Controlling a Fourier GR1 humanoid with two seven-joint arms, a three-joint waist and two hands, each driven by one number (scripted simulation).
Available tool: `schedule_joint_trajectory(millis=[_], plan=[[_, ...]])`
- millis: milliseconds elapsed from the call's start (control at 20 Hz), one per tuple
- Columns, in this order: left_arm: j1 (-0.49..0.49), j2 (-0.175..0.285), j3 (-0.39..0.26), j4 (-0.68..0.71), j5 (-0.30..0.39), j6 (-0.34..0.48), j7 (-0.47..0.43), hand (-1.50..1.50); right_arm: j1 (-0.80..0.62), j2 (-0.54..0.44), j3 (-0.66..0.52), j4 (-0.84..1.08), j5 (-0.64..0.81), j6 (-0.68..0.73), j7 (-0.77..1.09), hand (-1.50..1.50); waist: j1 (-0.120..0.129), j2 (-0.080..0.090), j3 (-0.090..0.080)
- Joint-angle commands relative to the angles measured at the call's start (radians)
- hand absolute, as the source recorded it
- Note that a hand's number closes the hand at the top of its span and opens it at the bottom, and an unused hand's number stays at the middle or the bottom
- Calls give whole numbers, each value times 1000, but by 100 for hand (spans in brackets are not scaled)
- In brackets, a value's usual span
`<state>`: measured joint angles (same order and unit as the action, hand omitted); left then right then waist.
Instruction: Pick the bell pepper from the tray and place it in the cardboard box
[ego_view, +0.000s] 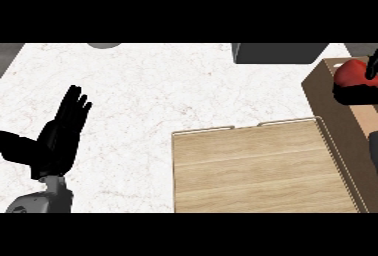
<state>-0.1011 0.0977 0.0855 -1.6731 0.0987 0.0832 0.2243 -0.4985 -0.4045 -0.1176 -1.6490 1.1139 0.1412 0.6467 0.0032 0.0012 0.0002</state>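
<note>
A red bell pepper (350, 73) shows at the far right, over the opening of the brown cardboard box (325, 95). My right hand (356, 93) is curled round the pepper from below and beside it, and hides part of it. The wooden tray (251, 170) lies in the lower middle with nothing on its surface. At the left, my left hand (63, 131) rests open above the white counter, fingers pointing up.
A dark grey object (279, 52) sits at the counter's back edge, right of centre. A grey rounded shape (104, 45) peeks in at the top left. White marbled counter (162, 85) spreads between the left hand and the tray.
</note>
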Motion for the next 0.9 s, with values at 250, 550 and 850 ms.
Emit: schedule_joint_trajectory(millis=[250, 550, 850], plan=[[-10, 30, 37, 1, 36, -29, 0, 0, 87, -89, -3, 291, -12, 214, -59, -150, 9, 3, 0], [22, 19, 18, -22, 17, -20, 8, 0, 82, -83, -125, 401, -102, -16, -249, -150, 6, 0, 1], [12, -4, -10, -33, 0, -5, 8, 0, 42, -28, -190, 318, -135, -331, -374, -150, 12, -1, 2]])
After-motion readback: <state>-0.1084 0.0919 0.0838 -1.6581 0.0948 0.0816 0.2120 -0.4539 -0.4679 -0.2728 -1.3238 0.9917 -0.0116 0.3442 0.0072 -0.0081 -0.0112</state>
